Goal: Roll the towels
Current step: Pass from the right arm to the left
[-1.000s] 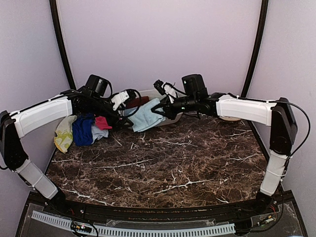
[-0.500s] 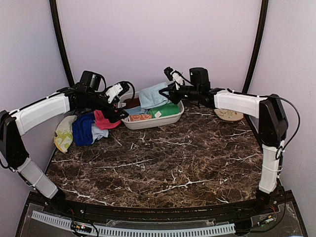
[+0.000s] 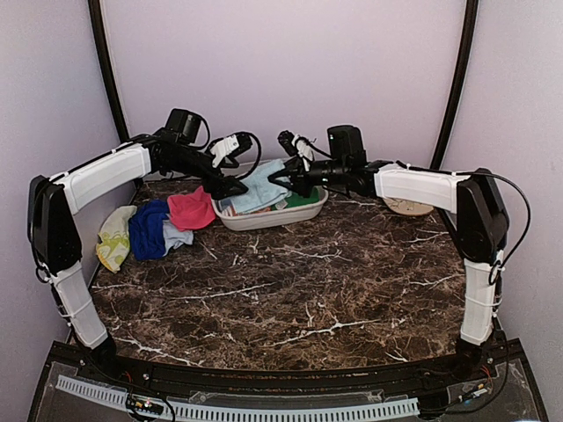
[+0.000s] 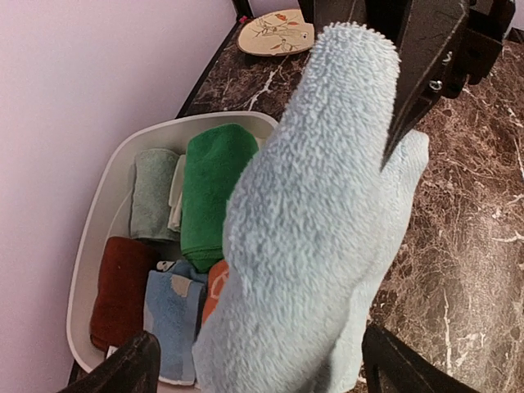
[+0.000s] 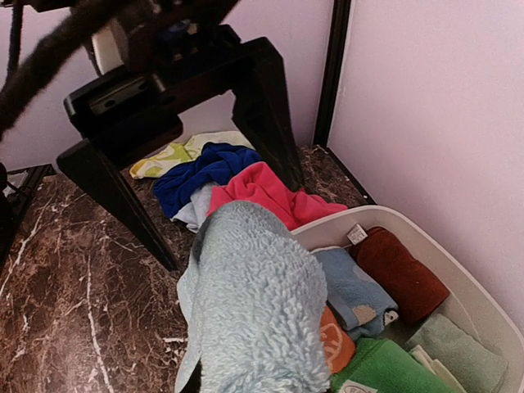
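Towels: loose heap [image 3: 154, 224] of royal blue, pink and yellow-green left unrolled beside the tub [image 3: 264, 220]; several rolls [image 4: 209, 184] packed inside. Pale blue towel [image 4: 311, 246] is clamped above it by right gripper [image 3: 274, 178]; left gripper [image 3: 236, 186], jaws apart, seemingly straddles it.

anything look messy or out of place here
Left of the white tub, a pink towel, royal blue towel and yellow-green cloth lie crumpled in a heap, unlike the neat rolls inside it. The right gripper dangles a pale blue towel above its rim.

pale blue towel [image 3: 259, 189]; pink towel [image 3: 191, 209]; white tub [image 3: 264, 221]; brown marbled table [image 3: 308, 290]
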`<state>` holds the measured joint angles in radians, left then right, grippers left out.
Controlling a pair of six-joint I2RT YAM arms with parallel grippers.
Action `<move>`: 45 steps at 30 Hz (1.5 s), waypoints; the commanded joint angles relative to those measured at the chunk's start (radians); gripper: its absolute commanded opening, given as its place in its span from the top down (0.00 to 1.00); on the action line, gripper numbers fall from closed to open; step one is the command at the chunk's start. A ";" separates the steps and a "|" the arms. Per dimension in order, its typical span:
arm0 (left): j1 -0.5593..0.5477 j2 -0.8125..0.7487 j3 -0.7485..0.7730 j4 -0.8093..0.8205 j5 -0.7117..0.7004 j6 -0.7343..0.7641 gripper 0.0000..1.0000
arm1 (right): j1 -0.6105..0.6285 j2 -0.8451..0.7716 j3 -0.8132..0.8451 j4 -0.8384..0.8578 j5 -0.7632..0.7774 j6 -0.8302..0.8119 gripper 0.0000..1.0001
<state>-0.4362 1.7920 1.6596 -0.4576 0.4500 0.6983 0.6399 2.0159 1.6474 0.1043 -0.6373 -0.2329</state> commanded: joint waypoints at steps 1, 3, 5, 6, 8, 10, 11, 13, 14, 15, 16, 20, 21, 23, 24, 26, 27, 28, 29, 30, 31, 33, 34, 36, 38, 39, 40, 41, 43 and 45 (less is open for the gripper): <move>0.003 0.019 0.058 -0.101 0.109 0.063 0.12 | 0.018 -0.039 -0.028 0.022 -0.099 -0.028 1.00; 0.002 0.029 0.069 -0.144 0.152 0.099 0.12 | 0.020 -0.043 -0.034 0.023 -0.120 -0.029 1.00; 0.001 0.041 0.078 -0.173 0.184 0.116 0.14 | 0.023 -0.041 -0.032 0.026 -0.142 -0.026 1.00; 0.002 0.051 0.090 -0.191 0.198 0.123 0.17 | 0.025 -0.039 -0.029 0.028 -0.144 -0.026 1.00; 0.001 0.080 0.124 -0.234 0.228 0.138 0.28 | 0.027 -0.034 -0.024 0.039 -0.147 -0.026 1.00; 0.003 0.121 0.182 -0.295 0.252 0.154 0.50 | 0.027 -0.028 -0.024 0.062 -0.145 -0.018 1.00; 0.002 0.144 0.209 -0.337 0.262 0.161 0.60 | 0.029 -0.024 -0.024 0.072 -0.146 -0.018 1.00; 0.001 0.182 0.256 -0.370 0.263 0.160 0.81 | 0.029 -0.014 -0.020 0.088 -0.139 -0.018 1.00; 0.001 0.195 0.270 -0.374 0.257 0.156 0.84 | 0.030 -0.008 -0.015 0.093 -0.134 -0.021 1.00; 0.001 0.203 0.276 -0.372 0.251 0.155 0.85 | 0.030 -0.004 -0.013 0.100 -0.126 -0.025 1.00; 0.001 0.206 0.278 -0.361 0.245 0.153 0.85 | 0.030 0.000 -0.011 0.109 -0.117 -0.028 1.00; 0.001 0.207 0.273 -0.308 0.210 0.133 0.75 | 0.029 0.007 -0.020 0.146 -0.089 -0.051 1.00; 0.001 0.207 0.273 -0.303 0.211 0.134 0.72 | 0.029 0.012 -0.014 0.147 -0.088 -0.056 1.00; 0.001 0.209 0.273 -0.301 0.217 0.142 0.70 | 0.028 0.023 0.000 0.145 -0.088 -0.060 1.00; 0.000 0.211 0.274 -0.302 0.221 0.147 0.70 | 0.026 0.027 0.006 0.147 -0.092 -0.060 1.00; -0.003 0.215 0.274 -0.310 0.219 0.164 0.71 | 0.023 0.035 0.018 0.148 -0.097 -0.060 1.00; -0.005 0.221 0.274 -0.316 0.215 0.172 0.71 | 0.022 0.040 0.023 0.149 -0.102 -0.060 1.00; -0.005 0.224 0.274 -0.323 0.216 0.178 0.71 | 0.020 0.043 0.028 0.150 -0.105 -0.061 1.00; -0.005 0.228 0.275 -0.331 0.220 0.185 0.69 | 0.019 0.046 0.031 0.150 -0.109 -0.062 1.00; -0.007 0.231 0.276 -0.340 0.226 0.190 0.66 | 0.018 0.047 0.033 0.153 -0.114 -0.062 1.00; -0.007 0.232 0.276 -0.344 0.230 0.195 0.63 | 0.016 0.048 0.034 0.156 -0.120 -0.060 1.00; -0.006 0.234 0.277 -0.349 0.238 0.197 0.62 | 0.014 0.050 0.034 0.157 -0.131 -0.060 1.00; -0.006 0.234 0.280 -0.353 0.242 0.201 0.62 | 0.012 0.050 0.032 0.157 -0.134 -0.059 1.00; -0.006 0.237 0.287 -0.369 0.252 0.206 0.64 | 0.013 0.050 0.029 0.158 -0.138 -0.060 1.00; -0.007 0.244 0.300 -0.390 0.261 0.220 0.84 | 0.011 0.047 0.022 0.167 -0.138 -0.060 1.00; -0.006 0.250 0.307 -0.395 0.259 0.220 0.95 | 0.010 0.045 0.018 0.175 -0.135 -0.058 1.00; -0.006 0.256 0.315 -0.398 0.252 0.215 1.00 | 0.009 0.042 0.012 0.185 -0.135 -0.056 1.00; -0.006 0.264 0.325 -0.401 0.244 0.209 1.00 | 0.009 0.041 0.008 0.193 -0.127 -0.054 1.00; -0.006 0.272 0.331 -0.375 0.209 0.194 1.00 | 0.008 0.041 0.002 0.216 -0.084 -0.040 1.00; -0.006 0.271 0.319 -0.270 0.112 0.136 1.00 | 0.007 0.040 -0.011 0.256 0.004 -0.011 0.72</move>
<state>-0.4335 2.0441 1.9724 -0.7994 0.6491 0.8959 0.6411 2.0705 1.6291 0.1741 -0.7254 -0.2790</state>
